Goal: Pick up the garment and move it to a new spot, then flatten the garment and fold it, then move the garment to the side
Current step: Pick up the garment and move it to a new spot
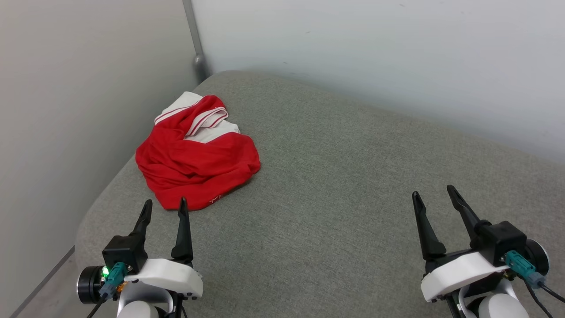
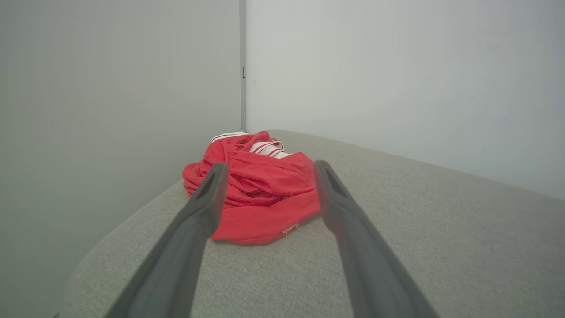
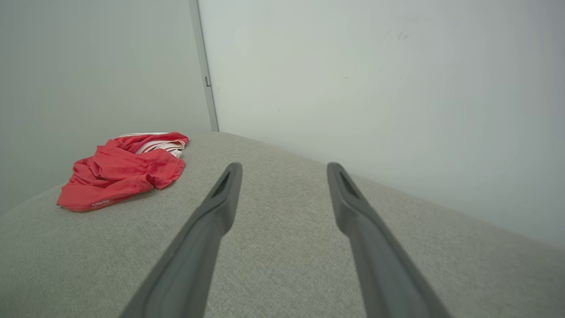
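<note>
One garment (image 1: pixel 196 159) is lying crumpled at the upper left of the grey cushion (image 1: pixel 335 185), just beyond your left gripper (image 1: pixel 165 202). You are seeing two grippers. The left is gaping, empty. The right gripper (image 1: pixel 432 191), lower right, is also spreading wide, well apart from it.

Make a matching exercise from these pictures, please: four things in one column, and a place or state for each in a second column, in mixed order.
1 garment
2 left gripper
3 right gripper
4 grey cushion

A open, over bare cushion, far from the garment
B crumpled near the wall corner
C lies under everything
D open, fingers aimed at the garment, close to it

Pairs: 1-B, 2-D, 3-A, 4-C
</note>
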Tool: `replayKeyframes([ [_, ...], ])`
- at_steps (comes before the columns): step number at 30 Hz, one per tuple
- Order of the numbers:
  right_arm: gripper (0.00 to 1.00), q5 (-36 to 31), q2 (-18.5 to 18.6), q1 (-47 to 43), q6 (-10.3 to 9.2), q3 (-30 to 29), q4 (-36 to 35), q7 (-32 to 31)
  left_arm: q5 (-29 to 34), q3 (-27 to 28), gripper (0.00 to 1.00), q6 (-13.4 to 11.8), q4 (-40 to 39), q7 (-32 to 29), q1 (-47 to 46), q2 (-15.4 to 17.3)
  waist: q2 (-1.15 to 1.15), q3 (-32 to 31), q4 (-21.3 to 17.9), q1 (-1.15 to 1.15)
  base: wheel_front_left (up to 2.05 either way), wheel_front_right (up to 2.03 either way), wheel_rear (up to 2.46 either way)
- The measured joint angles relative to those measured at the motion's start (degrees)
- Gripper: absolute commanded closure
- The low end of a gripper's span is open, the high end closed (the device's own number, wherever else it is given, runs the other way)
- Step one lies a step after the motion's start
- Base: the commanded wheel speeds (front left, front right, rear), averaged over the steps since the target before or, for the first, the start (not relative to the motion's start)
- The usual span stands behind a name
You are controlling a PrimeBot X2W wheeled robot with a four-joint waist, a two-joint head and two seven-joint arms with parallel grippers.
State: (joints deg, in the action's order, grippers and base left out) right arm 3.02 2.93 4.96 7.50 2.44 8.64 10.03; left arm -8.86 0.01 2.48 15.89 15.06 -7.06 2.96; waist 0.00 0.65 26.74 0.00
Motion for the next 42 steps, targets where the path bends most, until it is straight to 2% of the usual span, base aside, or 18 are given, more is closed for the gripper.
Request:
replayKeyframes([
  [7, 0.00, -0.57, 0.00, 1.02, 0.00, 0.65, -0.63, -1.00, -0.42, 0.78, 0.00, 0.04, 0.11, 0.00, -2.01, 0.21, 0.00, 1.43, -1.54, -0.01, 0.00, 0.00, 0.00],
  [10, 0.00, -1.81, -0.01, 2.73, 0.00, 0.98, -2.00, -1.83, -0.51, 1.48, 0.00, 0.64, 0.93, 0.00, -5.71, 1.67, 0.00, 3.35, -2.75, -0.01, 0.00, 0.00, 0.00],
  [14, 0.00, -3.47, -0.04, 5.31, 0.01, 1.49, -4.43, -3.07, -0.69, 2.20, 0.00, 1.41, 2.26, -1.12, -13.08, 4.63, 0.00, 7.00, -4.90, 0.00, 0.00, 0.00, 0.00],
  [20, 0.00, -5.35, -0.04, 9.58, 0.00, 1.64, -8.11, -4.37, -3.85, 5.25, 0.00, 3.08, 2.35, -6.48, -25.47, 11.62, 0.00, 14.34, -8.72, 0.00, 0.00, 0.00, 0.00],
  [25, 0.00, -5.58, -0.03, 11.77, 0.00, 0.97, -9.20, -3.94, -7.72, 6.87, 0.00, 4.17, 4.03, -13.29, -32.59, 17.85, 0.00, 20.80, -12.14, 0.01, 0.00, 0.00, 0.00],
  [26, 0.00, -5.58, -0.03, 11.77, 0.00, 0.97, -9.20, -3.94, -7.72, 6.87, 0.00, 4.17, 4.03, -13.29, -32.59, 17.85, 0.00, 20.80, -12.14, 0.01, 0.00, 0.00, 0.00],
  [27, 0.00, -5.58, -0.03, 12.31, 0.00, 0.84, -9.27, -3.48, -10.12, 6.98, 0.00, 4.58, 5.65, -17.18, -34.84, 20.38, 0.00, 23.16, -13.49, 0.00, 0.00, 0.00, 0.00],
  [36, 0.00, -4.98, -0.02, 14.73, 0.00, 1.41, -7.80, -1.55, -22.54, 1.90, 0.00, 5.02, 14.19, -39.05, -36.34, 32.40, 0.00, 30.06, -18.75, 0.01, 0.00, 0.00, 0.00],
  [39, 0.00, -4.65, -0.02, 15.43, 0.00, 1.80, -7.19, -1.15, -26.08, 1.09, 0.00, 5.02, 17.12, -46.52, -35.23, 34.93, 0.00, 31.12, -19.73, 0.01, 0.00, 0.00, 0.00],
  [42, 0.00, -4.54, -0.03, 16.07, 0.00, 1.93, -6.67, -0.93, -28.25, 0.73, 0.00, 5.01, 19.51, -51.83, -34.44, 35.95, 0.00, 31.74, -20.16, 0.01, 0.00, 0.00, 0.00],
])
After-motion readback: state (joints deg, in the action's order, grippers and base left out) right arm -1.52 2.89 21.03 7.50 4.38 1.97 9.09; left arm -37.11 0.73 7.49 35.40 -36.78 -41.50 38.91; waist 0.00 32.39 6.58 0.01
